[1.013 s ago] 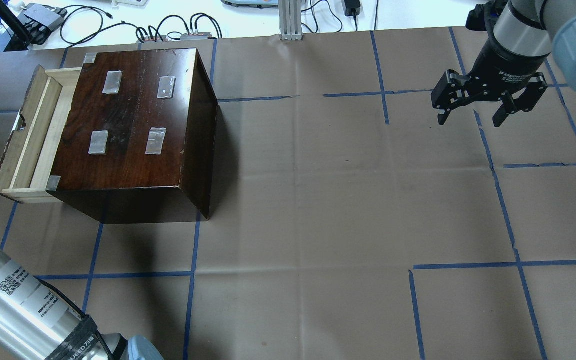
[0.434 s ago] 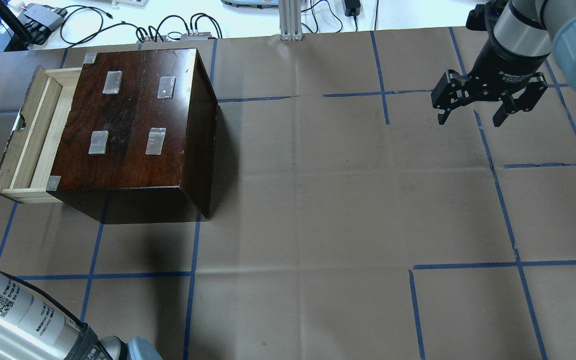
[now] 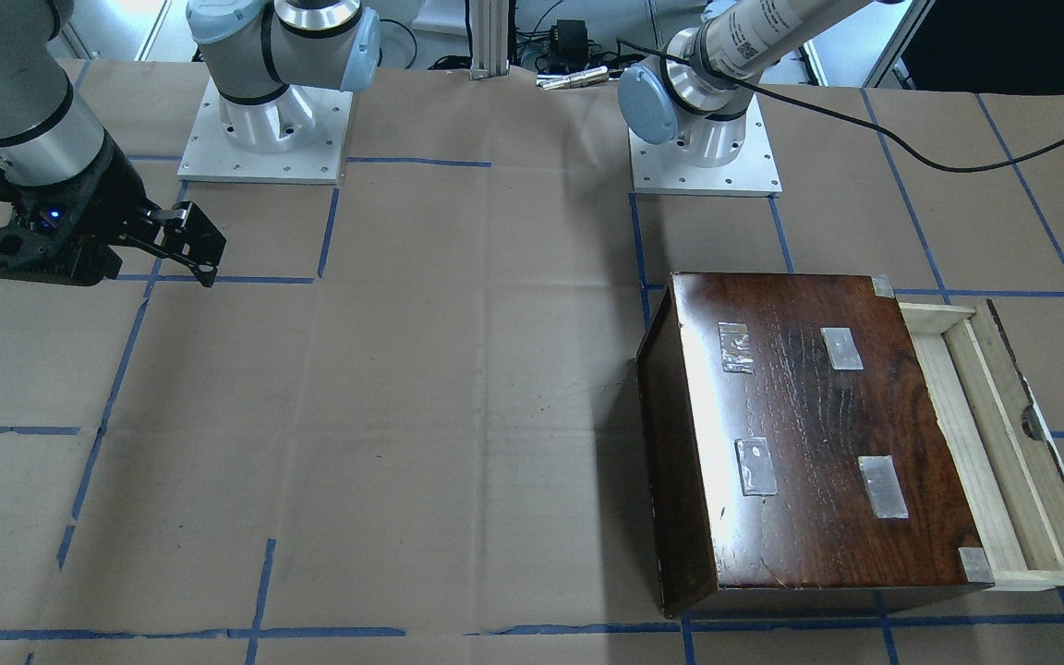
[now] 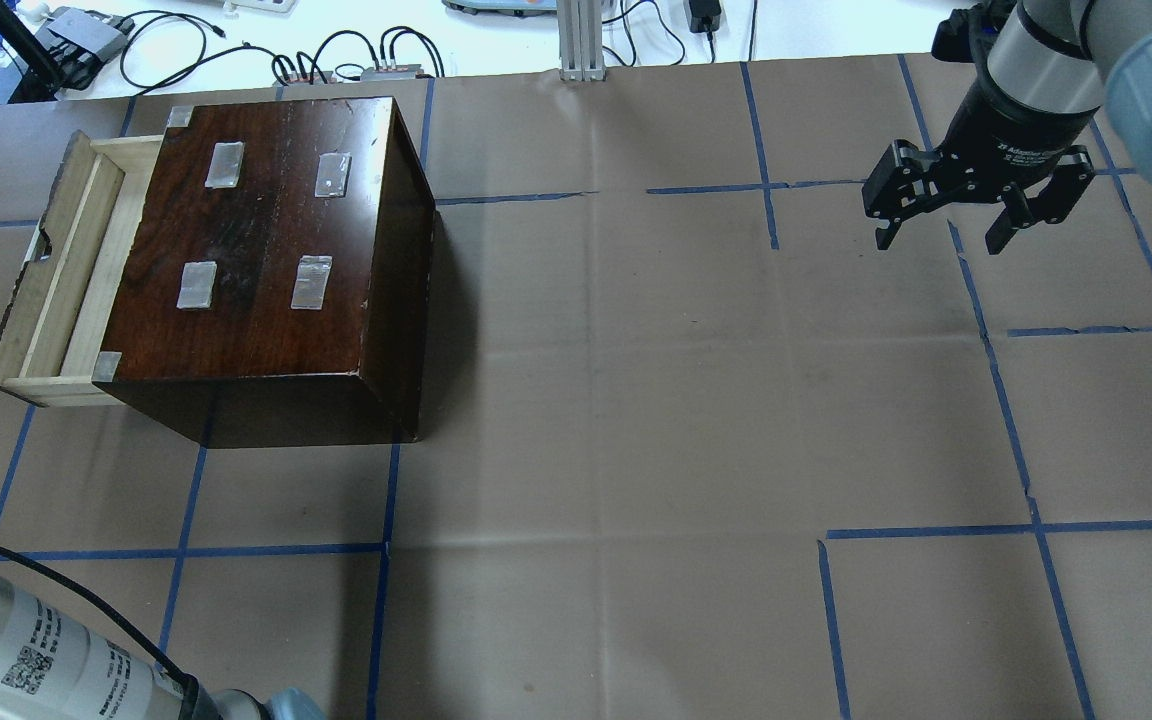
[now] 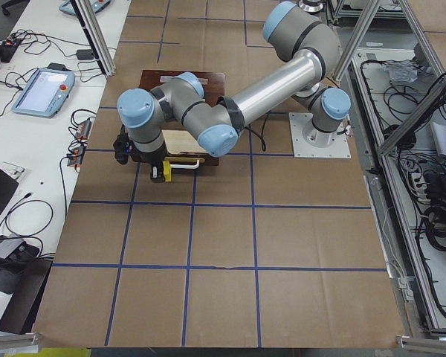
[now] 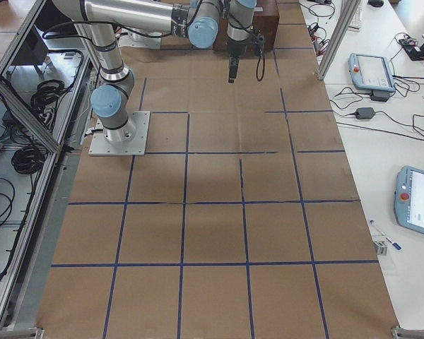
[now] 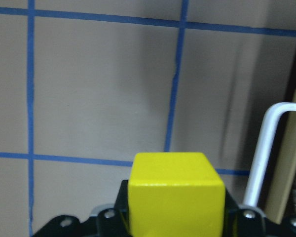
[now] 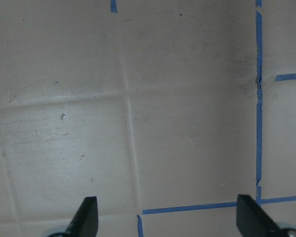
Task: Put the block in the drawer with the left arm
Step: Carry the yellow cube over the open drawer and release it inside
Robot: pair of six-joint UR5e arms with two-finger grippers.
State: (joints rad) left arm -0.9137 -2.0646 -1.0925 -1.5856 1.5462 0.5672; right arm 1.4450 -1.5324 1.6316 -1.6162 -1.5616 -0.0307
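The left gripper [image 7: 175, 210] is clamped on the block [image 7: 173, 190], holding it above the tabletop [image 7: 98, 89] just beside the pulled-out drawer [image 4: 64, 285], not in it. The right gripper [image 4: 939, 240] hangs well apart, jaws wide and empty

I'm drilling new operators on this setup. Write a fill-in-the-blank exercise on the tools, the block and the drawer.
The left tool grips a ___ block.
The drawer stands ___, not shut.
The right tool, its fingers apart, holds ___.
Missing words: yellow; open; nothing.
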